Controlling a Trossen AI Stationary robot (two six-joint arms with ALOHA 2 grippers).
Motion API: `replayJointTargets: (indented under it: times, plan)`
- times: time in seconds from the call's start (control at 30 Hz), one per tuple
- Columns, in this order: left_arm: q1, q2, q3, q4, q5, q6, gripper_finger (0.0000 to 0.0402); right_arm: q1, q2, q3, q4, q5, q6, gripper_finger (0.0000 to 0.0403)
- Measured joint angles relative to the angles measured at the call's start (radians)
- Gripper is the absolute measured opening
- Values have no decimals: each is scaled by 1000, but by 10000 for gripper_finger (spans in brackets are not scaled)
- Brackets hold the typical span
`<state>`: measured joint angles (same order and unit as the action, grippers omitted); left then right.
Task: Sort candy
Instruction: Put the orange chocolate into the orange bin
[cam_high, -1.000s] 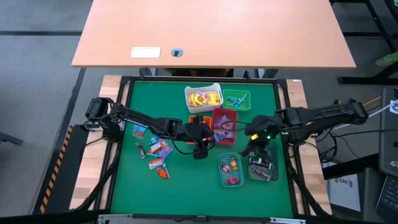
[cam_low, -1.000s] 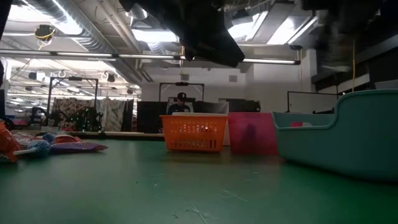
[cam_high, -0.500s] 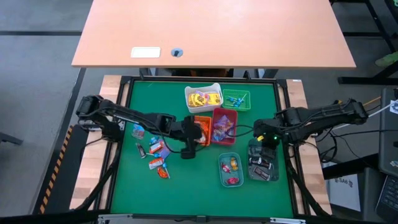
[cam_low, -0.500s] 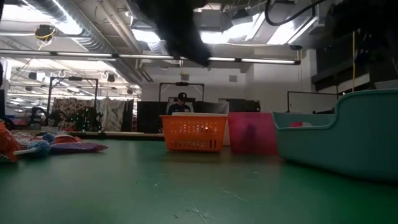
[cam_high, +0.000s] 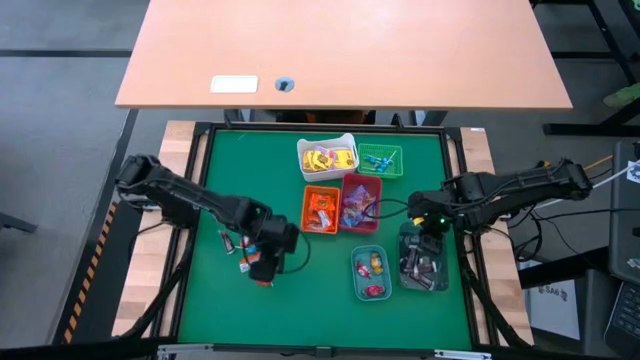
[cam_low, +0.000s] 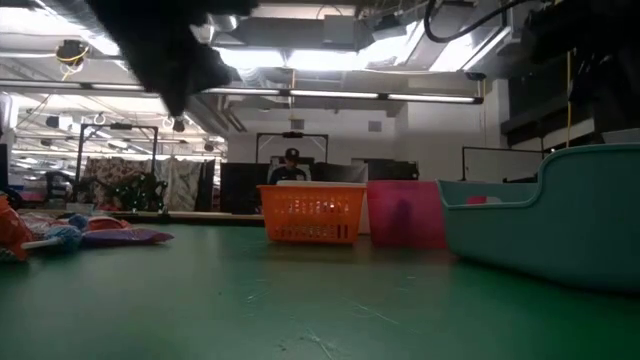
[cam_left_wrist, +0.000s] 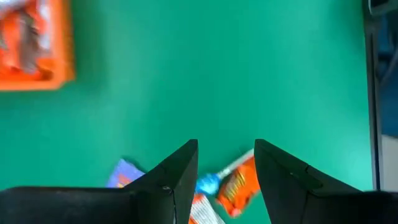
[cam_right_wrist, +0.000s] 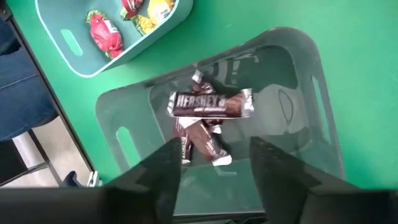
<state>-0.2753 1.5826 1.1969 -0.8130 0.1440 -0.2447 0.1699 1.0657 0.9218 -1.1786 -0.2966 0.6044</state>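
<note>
High view: left hand (cam_high: 263, 262) hangs over loose candy (cam_high: 250, 240) at the green worktop's (cam_high: 310, 300) 8 o'clock; right hand (cam_high: 428, 240) over the clear bin (cam_high: 424, 271) at 4 o'clock. Sorted sweets lie in the white (cam_high: 327, 158), orange (cam_high: 320, 210) and red (cam_high: 361, 202) bins near centre.
Low view: orange bin (cam_low: 310, 213) and red bin (cam_low: 405, 213) side by side; loose candy (cam_low: 95, 235) at 9 o'clock.
Left wrist view: fingers (cam_left_wrist: 180, 171) apart, holding nothing; orange and blue candy (cam_left_wrist: 233, 183) beneath.
Right wrist view: fingers (cam_right_wrist: 161, 165) spread, empty; a brown bar (cam_right_wrist: 212, 103) lies in the clear bin (cam_right_wrist: 311, 143).

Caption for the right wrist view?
Open right tool above clear bin holding brown Hershey's bars.
</note>
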Motion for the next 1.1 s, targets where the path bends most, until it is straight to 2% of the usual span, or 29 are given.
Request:
replayJointTargets:
  times: [0.2,0.5,0.73,1.1]
  plan:
    - [-129,0,-26,-7,-2,16,146,0,0,0,1,0,0,221]
    - [-272,1,-137,123,-95,11,146,0,0,0,10,69,-6,225]
    - [-317,1,-206,181,-173,-5,146,0,0,0,10,69,-6,225]
    - [-336,1,-345,384,-195,-16,146,0,0,0,10,69,-6,225]
